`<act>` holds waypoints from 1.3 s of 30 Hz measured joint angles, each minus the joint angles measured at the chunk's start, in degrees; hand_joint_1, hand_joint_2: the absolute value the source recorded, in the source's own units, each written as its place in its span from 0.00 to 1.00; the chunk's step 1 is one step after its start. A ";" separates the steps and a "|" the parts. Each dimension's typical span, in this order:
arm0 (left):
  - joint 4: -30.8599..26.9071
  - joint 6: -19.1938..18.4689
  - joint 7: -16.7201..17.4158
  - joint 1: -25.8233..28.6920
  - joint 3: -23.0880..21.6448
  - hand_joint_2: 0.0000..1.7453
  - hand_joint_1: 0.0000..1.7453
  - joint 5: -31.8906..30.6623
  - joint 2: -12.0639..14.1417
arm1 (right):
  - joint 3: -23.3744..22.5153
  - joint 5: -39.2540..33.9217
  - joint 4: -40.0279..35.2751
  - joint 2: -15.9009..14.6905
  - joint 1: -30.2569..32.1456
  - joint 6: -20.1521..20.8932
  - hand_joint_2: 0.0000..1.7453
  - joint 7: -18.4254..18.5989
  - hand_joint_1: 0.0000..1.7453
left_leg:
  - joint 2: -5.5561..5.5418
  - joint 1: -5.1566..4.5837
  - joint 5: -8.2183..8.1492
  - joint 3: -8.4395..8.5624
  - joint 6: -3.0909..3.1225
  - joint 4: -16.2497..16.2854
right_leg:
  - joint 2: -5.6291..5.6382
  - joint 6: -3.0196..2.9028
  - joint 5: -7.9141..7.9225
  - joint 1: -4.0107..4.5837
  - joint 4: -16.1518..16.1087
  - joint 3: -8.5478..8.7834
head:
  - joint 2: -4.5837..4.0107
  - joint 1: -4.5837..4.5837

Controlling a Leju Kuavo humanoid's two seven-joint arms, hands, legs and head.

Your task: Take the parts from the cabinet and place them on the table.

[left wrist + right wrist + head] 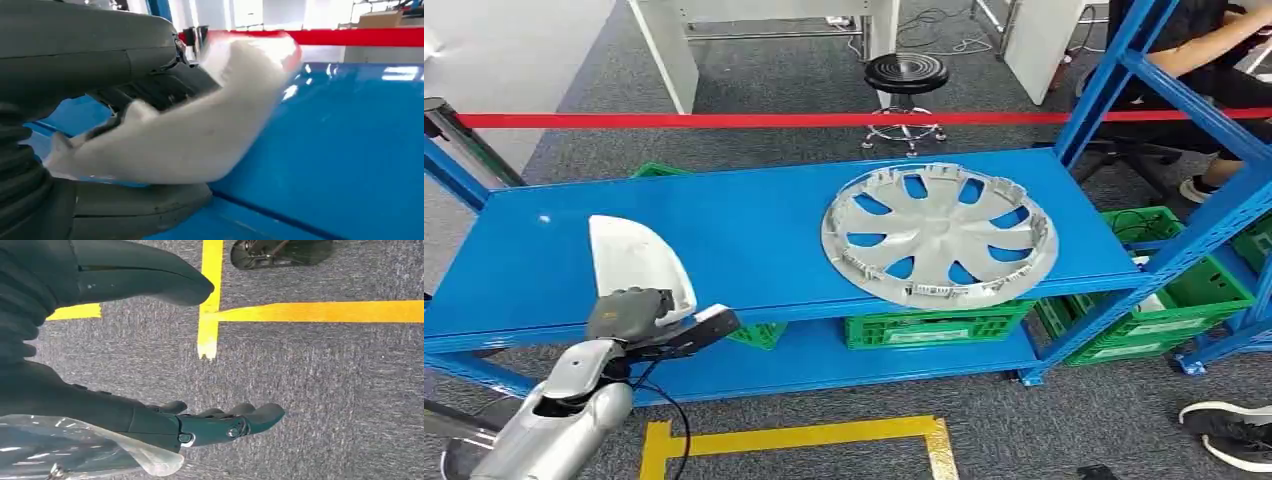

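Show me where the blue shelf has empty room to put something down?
The widest bare patch of the blue shelf lies between the white part and the grey wheel cover. Another bare strip runs along the back edge, behind the white part. The front left is crowded: the left hand grips the white part there. The wheel cover fills most of the right end.

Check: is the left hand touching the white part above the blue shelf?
Touching. The left wrist view shows the left hand with fingers above and thumb below the white part, above the blue shelf.
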 joint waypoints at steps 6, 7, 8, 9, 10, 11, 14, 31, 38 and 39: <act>-0.22 2.25 -2.12 0.27 0.02 1.00 1.00 2.28 -0.13 | 0.53 -0.77 0.04 0.00 0.15 0.22 1.00 0.00 0.00 | 0.00 0.01 0.00 -0.03 0.00 0.00 | 0.00 -0.01 -0.01 0.01 0.00 -0.02 | 0.00 0.02; -0.74 2.71 -2.62 0.50 0.11 1.00 1.00 2.97 -0.13 | 0.68 -0.89 0.04 0.00 0.22 0.37 1.00 0.00 0.00 | 0.01 0.01 -0.01 -0.06 0.00 0.00 | 0.00 -0.01 -0.02 0.01 0.00 -0.04 | 0.00 0.02; -1.16 2.93 -2.86 0.65 0.13 1.00 0.93 3.30 -0.13 | 0.87 -0.94 0.02 0.00 0.28 0.39 1.00 0.00 0.00 | 0.00 0.01 -0.01 -0.07 0.00 0.00 | 0.00 -0.01 -0.02 0.02 0.00 -0.06 | 0.00 0.02; -1.55 3.06 -2.99 0.79 0.15 1.00 0.96 3.50 -0.13 | 0.94 -0.96 0.02 0.00 0.33 0.39 1.00 0.00 0.00 | 0.00 0.01 -0.01 -0.10 0.00 0.00 | 0.00 0.00 -0.02 0.01 0.00 -0.08 | 0.00 0.02; -1.84 3.13 -3.08 0.90 0.17 1.00 1.00 3.76 -0.13 | 0.96 -0.98 0.02 0.00 0.35 0.37 1.00 0.00 0.00 | 0.00 0.00 -0.02 -0.11 0.01 0.00 | 0.00 0.00 -0.02 0.01 -0.01 -0.08 | 0.00 0.02; -2.08 3.28 -3.32 1.01 0.22 1.00 1.00 3.98 -0.13 | 0.98 -1.01 0.02 0.00 0.39 0.39 1.00 0.00 0.00 | 0.00 0.00 -0.02 -0.12 0.01 0.00 | 0.00 0.00 -0.02 0.00 -0.02 -0.08 | 0.00 0.02; -3.87 4.48 -4.40 1.82 0.35 1.00 1.00 5.47 -0.11 | 1.09 -1.20 -0.07 0.00 0.64 0.88 1.00 -0.09 0.00 | 0.00 0.00 -0.03 -0.14 0.02 0.00 | 0.00 0.00 -0.02 0.00 -0.06 -0.07 | 0.00 0.04; -19.83 15.91 -17.24 9.94 4.83 1.00 1.00 23.83 -0.94 | 1.27 -0.55 -1.72 0.04 2.04 1.27 1.00 -2.53 0.00 | 0.01 0.00 -0.04 -0.16 0.04 -0.01 | 0.02 0.01 -0.03 0.00 -0.08 -0.09 | 0.00 0.02; -30.46 18.49 -29.24 17.85 5.90 1.00 1.00 40.56 -2.67 | -1.48 1.92 -7.27 2.31 2.55 5.46 1.00 -5.37 0.00 | 0.03 -0.16 -0.24 -0.20 0.34 0.33 | 0.05 0.24 0.10 -0.21 -0.31 -0.09 | 0.00 0.00; -31.08 19.04 -30.14 18.73 5.88 1.00 1.00 41.60 -2.73 | -2.17 2.23 -8.09 2.73 2.60 5.68 1.00 -5.62 0.00 | 0.03 -0.17 -0.27 -0.24 0.39 0.35 | 0.04 0.26 0.11 -0.23 -0.31 -0.08 | 0.00 0.02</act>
